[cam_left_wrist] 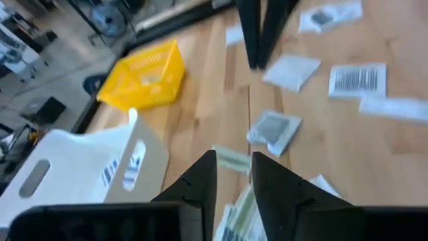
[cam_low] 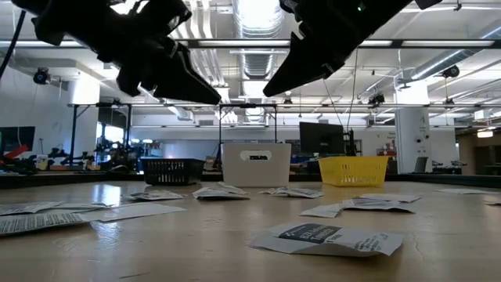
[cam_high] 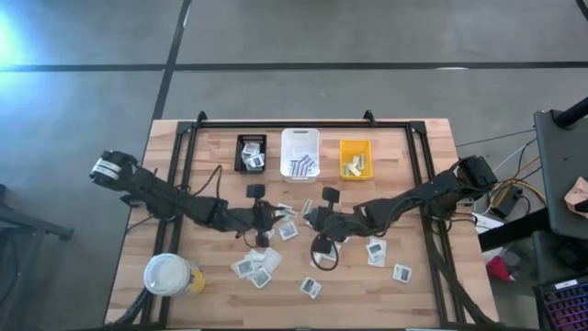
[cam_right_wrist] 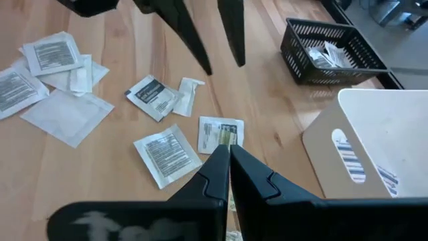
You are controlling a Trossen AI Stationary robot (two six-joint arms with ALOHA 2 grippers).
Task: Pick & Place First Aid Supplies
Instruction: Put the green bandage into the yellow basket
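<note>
- Above mid-table, we see the left gripper [cam_left_wrist: 234, 177] parted, empty, a yellow-green strip [cam_left_wrist: 233, 159] lying crosswise just beyond its tips.
- Right gripper [cam_right_wrist: 229, 155] pinched shut, empty, packets [cam_right_wrist: 221, 134] beneath.

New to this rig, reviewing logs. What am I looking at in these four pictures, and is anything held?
Two dark robot arms work at a wooden table. One picture looks straight down, one level across the tabletop, one from each wrist. Small paper packets lie scattered; a black bin, white bin and yellow bin stand along one edge, a lidded cup near a corner. The left pincer is open above packets; the right pincer is shut, nothing clearly held.
</note>
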